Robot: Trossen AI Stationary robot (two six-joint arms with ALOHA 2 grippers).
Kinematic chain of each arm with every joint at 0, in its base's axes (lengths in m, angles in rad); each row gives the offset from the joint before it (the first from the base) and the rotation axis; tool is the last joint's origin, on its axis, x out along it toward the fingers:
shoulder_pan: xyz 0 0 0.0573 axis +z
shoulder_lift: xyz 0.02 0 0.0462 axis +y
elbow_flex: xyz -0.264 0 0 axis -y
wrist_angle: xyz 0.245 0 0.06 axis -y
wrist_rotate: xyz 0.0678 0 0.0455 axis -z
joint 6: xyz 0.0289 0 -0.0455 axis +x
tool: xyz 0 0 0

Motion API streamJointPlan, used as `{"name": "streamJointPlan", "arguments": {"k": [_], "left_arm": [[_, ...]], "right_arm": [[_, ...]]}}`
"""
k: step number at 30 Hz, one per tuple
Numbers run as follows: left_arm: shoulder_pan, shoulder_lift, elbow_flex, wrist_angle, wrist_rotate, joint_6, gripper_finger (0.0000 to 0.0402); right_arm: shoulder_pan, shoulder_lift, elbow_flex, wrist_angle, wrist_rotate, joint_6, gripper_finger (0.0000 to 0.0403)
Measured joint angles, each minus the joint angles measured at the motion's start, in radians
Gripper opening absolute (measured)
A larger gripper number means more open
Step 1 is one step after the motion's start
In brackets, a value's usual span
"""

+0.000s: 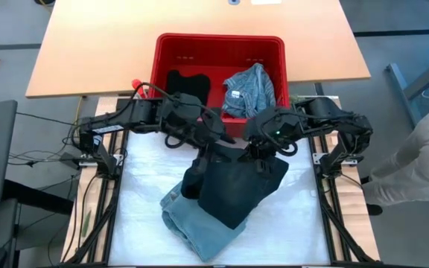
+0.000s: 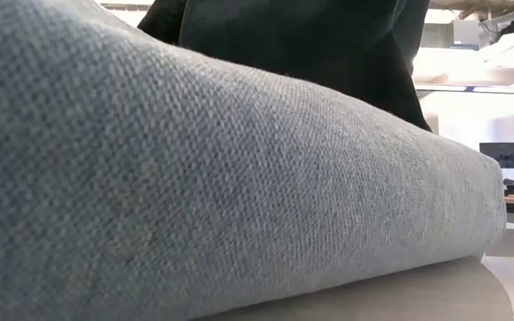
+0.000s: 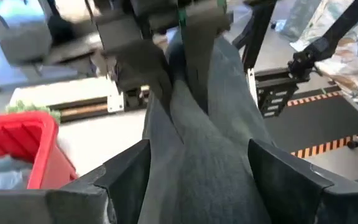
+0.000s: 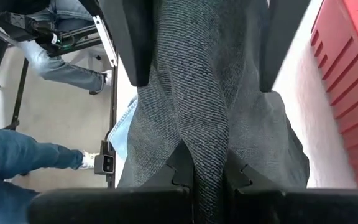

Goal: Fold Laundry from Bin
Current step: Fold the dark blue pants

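At the table's middle, my right gripper (image 1: 263,152) pinches the soft, floppy black cloth garment (image 1: 237,186); left gripper (image 1: 208,149) fingers spread, twelve o'clock edge.

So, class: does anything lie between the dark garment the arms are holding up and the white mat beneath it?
Yes. A light blue garment lies on the white mat directly under the dark garment, which hangs between the left gripper and right gripper.
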Motion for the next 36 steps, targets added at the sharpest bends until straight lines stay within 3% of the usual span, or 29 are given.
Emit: {"name": "streamJointPlan", "arguments": {"k": [4,11,14,18,19,23,26,32,36], "left_arm": [[0.007,0.002,0.0,-0.06,-0.042,-0.043,0.0258],[0.016,0.004,0.0,-0.128,-0.001,-0.052,0.0234],[0.016,0.005,0.0,-0.133,0.026,-0.027,0.017],[0.015,0.006,0.0,-0.124,0.025,-0.014,0.0041],[0.014,0.007,-0.001,-0.11,0.016,-0.025,0.0024],[-0.001,0.007,-0.001,-0.076,-0.024,-0.056,0.0021],[-0.021,0.004,-0.001,-0.071,-0.11,-0.107,0.002],[-0.076,-0.002,0.057,-0.071,-0.355,-0.173,0.0017],[-0.097,-0.007,0.121,-0.053,-0.412,-0.189,0.0016]], "right_arm": [[0.0,0.0,0.0,0.032,0.007,-0.009,0.0046],[0.005,0.001,-0.001,0.058,0.006,-0.009,0.0049],[0.01,0.001,-0.001,0.062,0.006,-0.025,0.007],[0.007,-0.005,-0.001,0.073,-0.04,-0.025,0.0123],[0.003,-0.006,0.0,0.072,-0.051,-0.025,0.0139],[-0.052,-0.022,0.005,0.06,-0.162,-0.064,0.0199],[-0.107,-0.069,0.003,0.044,-0.203,-0.096,0.0231],[-0.145,-0.179,0.005,0.069,-0.193,-0.1,0.0242],[-0.134,-0.228,0.005,0.067,-0.095,-0.111,0.0234]]}}
